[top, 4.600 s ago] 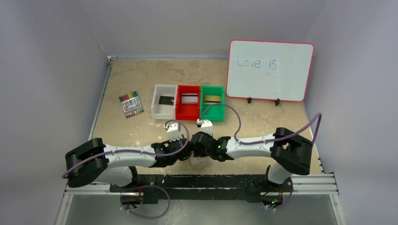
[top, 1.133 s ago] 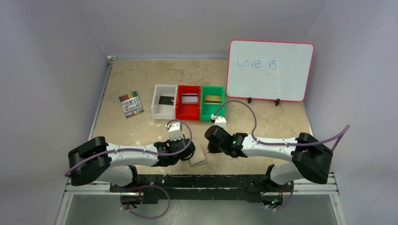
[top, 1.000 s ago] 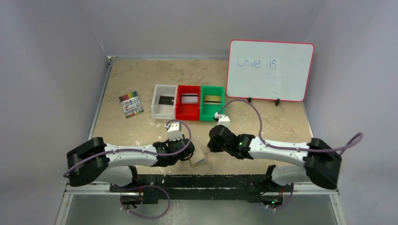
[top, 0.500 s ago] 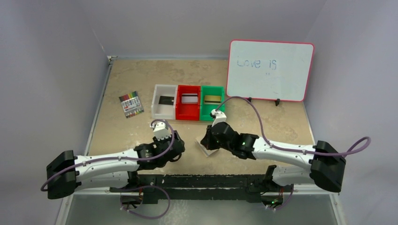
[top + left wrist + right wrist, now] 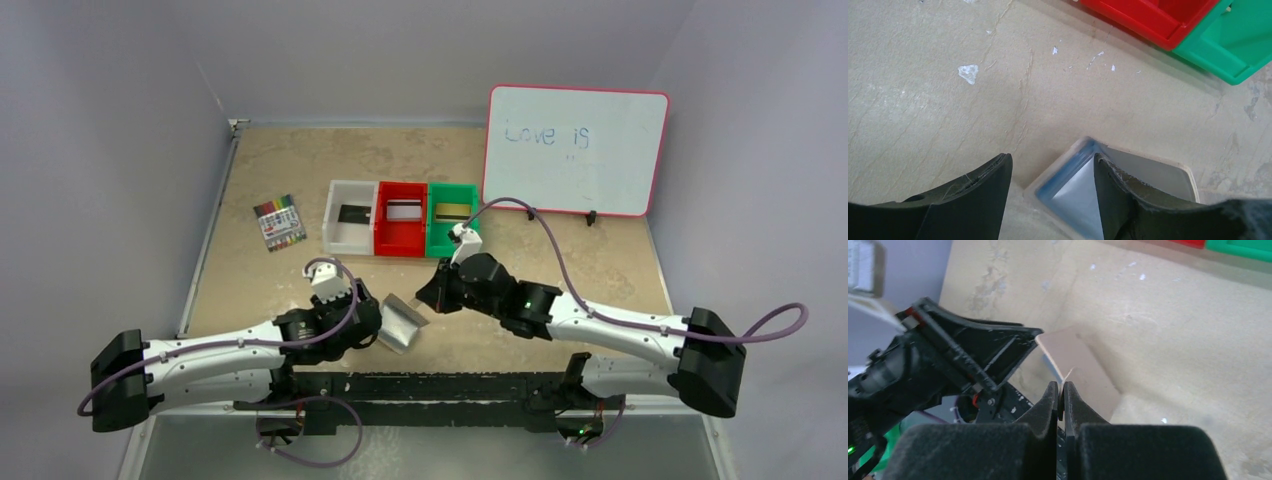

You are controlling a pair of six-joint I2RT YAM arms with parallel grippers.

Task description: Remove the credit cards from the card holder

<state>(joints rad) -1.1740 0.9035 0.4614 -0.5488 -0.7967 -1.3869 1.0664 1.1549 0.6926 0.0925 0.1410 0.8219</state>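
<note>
The card holder (image 5: 400, 322) is held open above the table near the front edge, with its silvery inside facing up. My left gripper (image 5: 377, 322) is open at the holder's left edge. In the left wrist view (image 5: 1050, 159) its right finger rests over the pale blue inside of the holder (image 5: 1073, 192). My right gripper (image 5: 429, 297) is shut on the thin edge or tab of the beige holder (image 5: 1083, 370), seen in the right wrist view (image 5: 1059, 386). A black card (image 5: 352, 213) lies in the white bin, a silver-grey card (image 5: 402, 211) in the red bin and a gold card (image 5: 452, 211) in the green bin.
The white bin (image 5: 334, 238), red bin (image 5: 400, 246) and green bin (image 5: 440, 246) stand in a row behind the grippers. A pack of markers (image 5: 279, 222) lies at the left. A whiteboard (image 5: 575, 150) stands at the back right.
The card holder has come open, silvery side up, and is further left. My left gripper has moved to its left edge. My right gripper has lifted well up.
</note>
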